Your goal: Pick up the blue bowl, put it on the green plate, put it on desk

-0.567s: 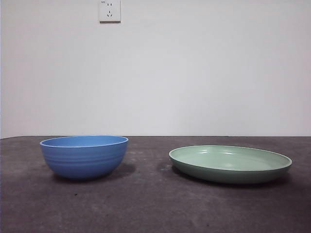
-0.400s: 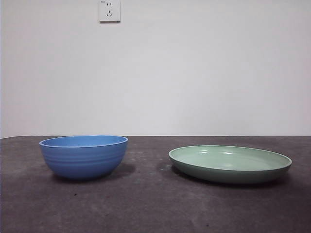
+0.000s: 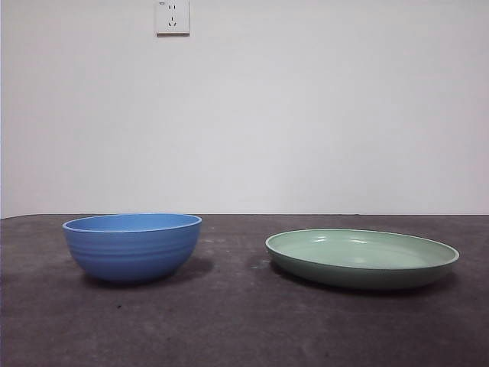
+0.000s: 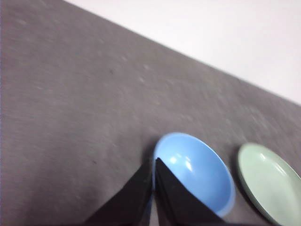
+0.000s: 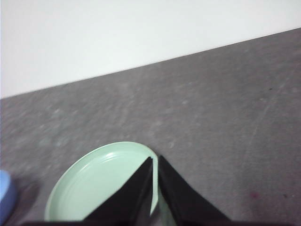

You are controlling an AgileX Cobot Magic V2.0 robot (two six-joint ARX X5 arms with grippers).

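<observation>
The blue bowl [image 3: 132, 246] stands upright on the desk [image 3: 229, 321] at the left, empty. To its right, apart from it, lies the green plate [image 3: 362, 257], also empty. No arm shows in the front view. In the left wrist view my left gripper [image 4: 154, 162] is shut, hanging well above the desk with its tips over the near rim of the blue bowl [image 4: 197, 174]; the green plate [image 4: 270, 183] lies beyond. In the right wrist view my right gripper [image 5: 155, 160] is shut, high above the edge of the green plate [image 5: 101, 181], holding nothing.
A white wall with a socket [image 3: 173, 17] rises behind the desk. The dark, mottled desk surface [image 5: 225, 122] stretches across the whole width. A sliver of the blue bowl [image 5: 5, 195] shows at the edge of the right wrist view.
</observation>
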